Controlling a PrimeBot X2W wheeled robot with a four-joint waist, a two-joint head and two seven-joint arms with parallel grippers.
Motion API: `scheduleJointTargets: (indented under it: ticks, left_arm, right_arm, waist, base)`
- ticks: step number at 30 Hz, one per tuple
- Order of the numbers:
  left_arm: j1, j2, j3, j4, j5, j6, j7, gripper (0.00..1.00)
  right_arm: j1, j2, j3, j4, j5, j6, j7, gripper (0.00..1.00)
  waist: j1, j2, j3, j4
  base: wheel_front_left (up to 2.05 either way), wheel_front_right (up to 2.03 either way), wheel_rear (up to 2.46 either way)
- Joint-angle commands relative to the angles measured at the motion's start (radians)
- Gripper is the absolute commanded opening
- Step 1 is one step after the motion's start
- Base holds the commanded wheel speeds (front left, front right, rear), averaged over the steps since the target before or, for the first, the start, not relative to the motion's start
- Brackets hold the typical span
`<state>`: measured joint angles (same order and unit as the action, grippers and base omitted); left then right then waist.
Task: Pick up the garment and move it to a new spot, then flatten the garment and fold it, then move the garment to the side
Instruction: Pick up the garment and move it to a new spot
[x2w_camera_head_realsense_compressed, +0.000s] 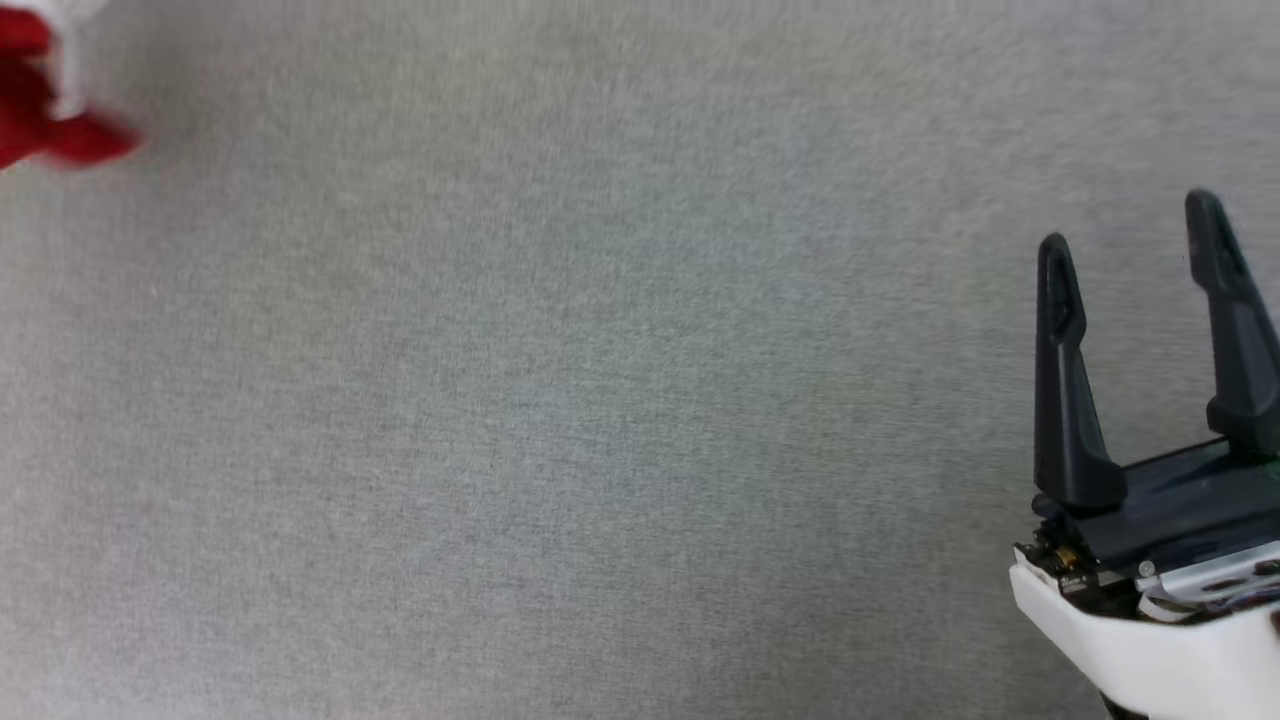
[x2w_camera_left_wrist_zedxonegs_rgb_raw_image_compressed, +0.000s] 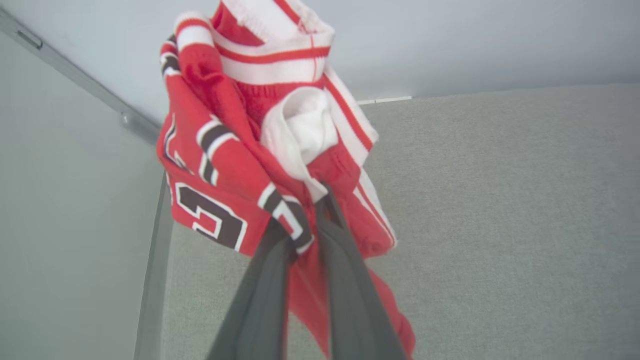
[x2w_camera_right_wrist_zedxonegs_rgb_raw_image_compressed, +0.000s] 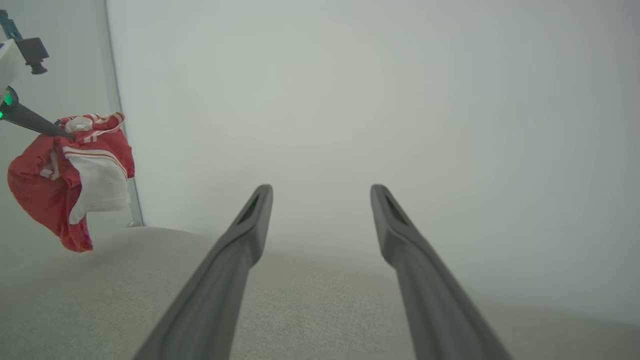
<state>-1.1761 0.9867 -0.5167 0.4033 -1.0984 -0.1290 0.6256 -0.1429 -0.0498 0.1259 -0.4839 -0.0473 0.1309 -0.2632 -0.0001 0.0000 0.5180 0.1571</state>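
Garment (x2w_camera_left_wrist_zedxonegs_rgb_raw_image_compressed: 225, 165): red jersey shirt, bunched into a loose hanging bundle.
Garment details: red-and-white striped trim runs across the top of the bundle. A fold of white sleeve fabric pokes out of the middle. Black lettering outlined in white shows on the red panel at the left of the left wrist view.
Garment position: far left of the scene. In the head view it is a blurred red-and-white scrap at the upper left corner.
Left gripper (x2w_camera_left_wrist_zedxonegs_rgb_raw_image_compressed: 305, 215): two dark fingers pressed together on a fold of red cloth, pinching the garment, which hangs from them.
Clearance: in the right wrist view the bundle dangles beside a thin metal upright (x2w_camera_right_wrist_zedxonegs_rgb_raw_image_compressed: 111, 60). Its lowest red tip is close to the surface, and contact cannot be told.
Surface (x2w_camera_head_realsense_compressed: 600, 400): grey woven cloth.
Right gripper (x2w_camera_head_realsense_compressed: 1130, 225): at the lower right of the head view, fingers spread wide with nothing between them, well apart from the garment.
Wall (x2w_camera_right_wrist_zedxonegs_rgb_raw_image_compressed: 350, 100): pale and plain, beyond the right gripper's fingers.
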Motion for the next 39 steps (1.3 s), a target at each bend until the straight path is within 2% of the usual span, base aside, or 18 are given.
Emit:
scheduleJointTargets:
  ticks: [1, 9, 17, 20, 25, 32, 38, 39]
  left_arm:
    - [-0.03, 0.005, -0.026, -0.047, 0.011, 0.0, 0.005, 0.0]
    - [-0.147, -0.03, -0.15, -0.241, 0.045, 0.0, 0.039, 0.0]
    - [-0.231, -0.129, -0.295, -0.375, 0.06, 0.0, 0.028, 0.0]
    - [-0.231, -0.15, -0.331, -0.399, 0.055, 0.0, 0.013, 0.0]
    - [-0.184, -0.192, -0.432, -0.462, 0.033, 0.0, -0.031, 0.0]
    - [-0.08, -0.216, -0.588, -0.539, 0.034, 0.0, -0.101, 0.0]
    - [0.033, -0.275, -0.71, -0.469, 0.029, 0.0, -0.157, 0.0]
    - [0.08, -0.297, -0.742, -0.399, 0.055, 0.0, -0.169, 0.0]
  right_arm:
    - [0.019, -0.001, -0.015, 0.027, 0.016, 0.0, -0.002, 1.0]
    - [0.066, 0.0, -0.06, 0.145, 0.062, 0.0, -0.002, 1.0]
    - [0.109, 0.0, -0.087, 0.24, 0.098, 0.0, -0.002, 1.0]
    - [0.116, 0.0, -0.094, 0.257, 0.101, 0.0, -0.002, 1.0]
    - [0.139, 0.0, -0.105, 0.291, 0.106, 0.0, -0.002, 1.0]
    - [0.152, 0.0, -0.111, 0.32, 0.108, 0.0, -0.002, 1.0]
    - [0.133, 0.0, -0.112, 0.344, 0.11, 0.0, -0.002, 1.0]
    - [0.126, 0.0, -0.113, 0.354, 0.113, 0.0, -0.002, 1.0]
  waist:
    - [0.0001, 0.0, -0.048, -0.031]
    - [0.0001, 0.0, -0.124, -0.11]
    - [0.0001, 0.0, -0.184, -0.204]
    - [0.0001, 0.0, -0.197, -0.223]
    - [0.0001, 0.0, -0.222, -0.255]
    - [0.0001, 0.0, -0.23, -0.261]
    - [0.0001, 0.0, -0.209, -0.264]
    - [0.0001, 0.0, -0.196, -0.275]
  base:
    - [0.0, 0.0, 0.0]
    - [0.0, 0.0, 0.0]
    - [0.0, 0.0, 0.0]
    - [0.0, 0.0, 0.0]
    - [0.0, 0.0, 0.0]
    - [0.0, 0.0, 0.0]
    - [0.0, 0.0, 0.0]
    - [0.0, 0.0, 0.0]
